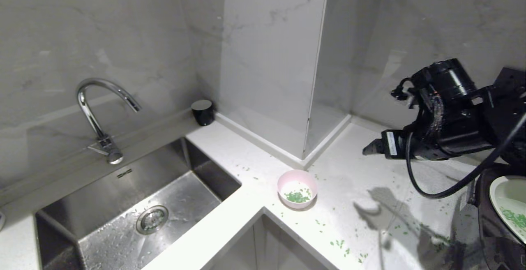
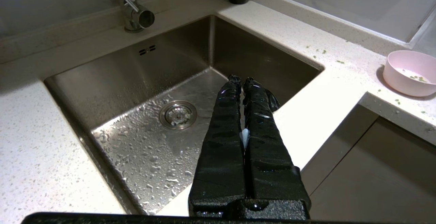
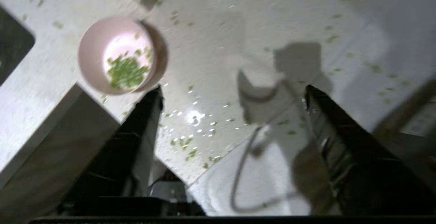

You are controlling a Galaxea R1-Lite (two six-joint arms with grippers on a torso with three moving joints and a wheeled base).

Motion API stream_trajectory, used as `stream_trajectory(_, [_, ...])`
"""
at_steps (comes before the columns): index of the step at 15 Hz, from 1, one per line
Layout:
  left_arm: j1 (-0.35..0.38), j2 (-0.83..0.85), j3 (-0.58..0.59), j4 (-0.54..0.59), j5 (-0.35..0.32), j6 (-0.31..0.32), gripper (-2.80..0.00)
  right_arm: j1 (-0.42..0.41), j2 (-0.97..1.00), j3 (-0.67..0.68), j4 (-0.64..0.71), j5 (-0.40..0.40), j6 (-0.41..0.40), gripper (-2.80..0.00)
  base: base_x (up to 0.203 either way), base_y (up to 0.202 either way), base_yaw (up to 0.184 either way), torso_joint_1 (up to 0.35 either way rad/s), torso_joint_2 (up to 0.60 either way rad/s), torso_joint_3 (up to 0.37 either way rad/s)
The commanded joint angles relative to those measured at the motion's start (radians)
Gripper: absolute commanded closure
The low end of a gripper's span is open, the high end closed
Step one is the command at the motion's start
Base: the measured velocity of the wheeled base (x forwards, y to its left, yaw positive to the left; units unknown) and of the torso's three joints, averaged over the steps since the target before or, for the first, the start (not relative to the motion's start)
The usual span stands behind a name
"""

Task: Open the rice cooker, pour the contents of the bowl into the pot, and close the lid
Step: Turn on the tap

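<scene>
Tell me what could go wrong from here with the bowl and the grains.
1. The pink bowl sits close to the counter's inner corner edge; a clumsy approach by the open right gripper could nudge it off.
2. Green grains remain in the bowl, while others are scattered on the wet counter; a hasty tilt may spill more outside the pot.

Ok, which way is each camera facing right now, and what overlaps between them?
Head: looks down at corner counter; right gripper enters from the right.
Left wrist: looks over sink; left gripper shut.
Right wrist: points down at counter; right gripper's open fingers frame it.
Shared: the bowl appears in all three.
</scene>
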Motion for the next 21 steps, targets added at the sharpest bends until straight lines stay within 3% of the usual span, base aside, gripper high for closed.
stream_trajectory(1, [0.000,-0.002,0.000,0.000,0.000,-0.001,0.00,-0.036,-0.125,0.021,0.001,-0.028,-0.010,0.00,0.000,0.000,0.000,0.000,0.00,0.000])
stream_trajectory(7, [0.000,-0.002,0.000,0.000,0.000,-0.001,0.00,-0.038,-0.342,0.106,0.001,-0.051,-0.027,0.00,0.000,0.000,0.000,0.000,0.00,0.000])
stream_trajectory(15, [0.000,-0.002,0.000,0.000,0.000,-0.001,0.00,-0.049,-0.672,0.177,0.002,-0.286,-0.059,0.00,0.000,0.000,0.000,0.000,0.00,0.000])
stream_trajectory(18, [0.000,-0.002,0.000,0.000,0.000,-0.002,0.00,-0.055,-0.826,0.221,0.002,-0.338,-0.168,0.00,0.000,0.000,0.000,0.000,0.00,0.000])
stream_trajectory(19, [0.000,-0.002,0.000,0.000,0.000,-0.002,0.00,-0.068,-0.877,0.238,0.003,-0.351,-0.185,0.00,0.000,0.000,0.000,0.000,0.00,0.000])
stream_trajectory(21, [0.001,-0.002,0.000,0.000,0.000,-0.001,0.00,-0.175,-0.945,0.265,0.005,-0.360,-0.212,0.00,0.000,0.000,0.000,0.000,0.00,0.000])
